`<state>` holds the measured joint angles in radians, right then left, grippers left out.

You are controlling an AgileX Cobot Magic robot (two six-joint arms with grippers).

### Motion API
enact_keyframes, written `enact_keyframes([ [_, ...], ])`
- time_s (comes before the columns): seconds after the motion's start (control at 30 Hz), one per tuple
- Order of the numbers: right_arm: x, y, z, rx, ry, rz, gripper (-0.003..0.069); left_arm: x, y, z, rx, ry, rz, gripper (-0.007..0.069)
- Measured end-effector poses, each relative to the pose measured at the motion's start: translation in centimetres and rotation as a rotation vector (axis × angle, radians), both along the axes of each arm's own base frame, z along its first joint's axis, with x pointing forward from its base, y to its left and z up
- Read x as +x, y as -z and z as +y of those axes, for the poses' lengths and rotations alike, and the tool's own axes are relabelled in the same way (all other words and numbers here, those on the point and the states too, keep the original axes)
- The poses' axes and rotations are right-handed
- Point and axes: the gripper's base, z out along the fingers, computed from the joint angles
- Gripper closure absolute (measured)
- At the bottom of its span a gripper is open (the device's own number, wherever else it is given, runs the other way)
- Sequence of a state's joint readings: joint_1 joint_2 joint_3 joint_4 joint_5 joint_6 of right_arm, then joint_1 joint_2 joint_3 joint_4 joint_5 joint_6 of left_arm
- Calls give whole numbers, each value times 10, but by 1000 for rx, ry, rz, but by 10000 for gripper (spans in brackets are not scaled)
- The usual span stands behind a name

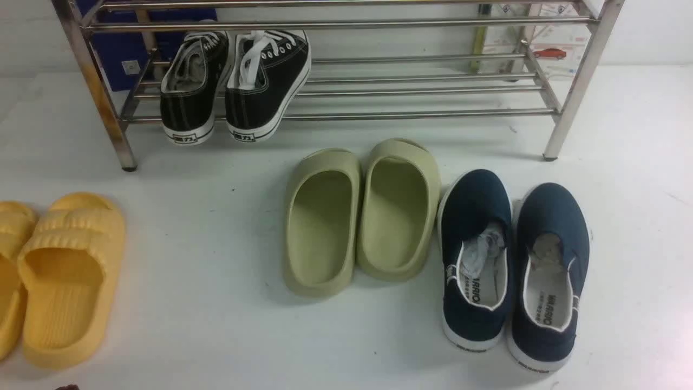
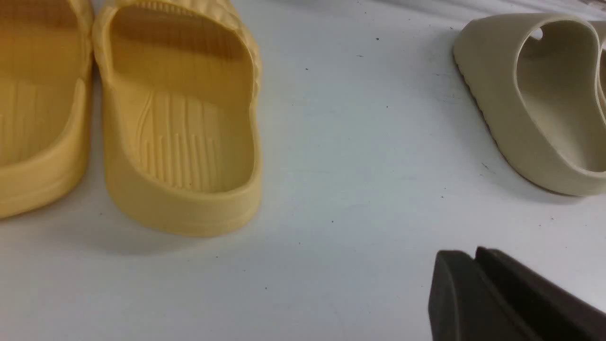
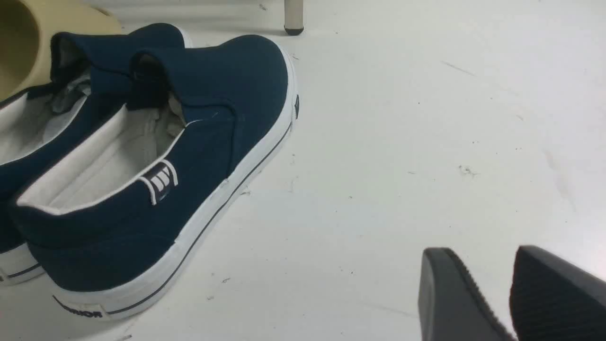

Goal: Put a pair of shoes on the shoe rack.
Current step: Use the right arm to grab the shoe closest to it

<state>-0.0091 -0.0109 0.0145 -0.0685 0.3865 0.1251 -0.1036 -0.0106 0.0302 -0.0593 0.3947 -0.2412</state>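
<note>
Navy shoes [image 1: 475, 208] beside green slides [image 1: 325, 216], before rack [image 1: 422, 115]

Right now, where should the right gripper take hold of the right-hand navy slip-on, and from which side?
Probably the heel wall of the right-hand navy slip-on, one finger inside the opening, the right gripper coming down from the robot's side. The heel points toward the robot, the opening faces up, and no other shoe blocks it.
</note>
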Motion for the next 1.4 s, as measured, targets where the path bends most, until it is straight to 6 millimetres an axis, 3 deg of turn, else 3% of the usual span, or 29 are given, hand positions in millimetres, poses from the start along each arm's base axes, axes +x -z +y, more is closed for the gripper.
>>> enact_keyframes([
  [0.53,0,0,0,0,0,0,419,0,0,0,0,0,0,563],
  [0.73,1,-1,-2,-75,3,-21,419,0,0,0,0,0,0,561],
  [0.97,4,-31,2,-100,-38,-380,419,0,0,0,0,0,0,561],
  [1.23,-7,-69,9,-119,-94,-818,419,0,0,0,0,0,0,559],
  [1.4,-14,-80,10,-23,-107,-935,419,0,0,0,0,0,0,554],
])
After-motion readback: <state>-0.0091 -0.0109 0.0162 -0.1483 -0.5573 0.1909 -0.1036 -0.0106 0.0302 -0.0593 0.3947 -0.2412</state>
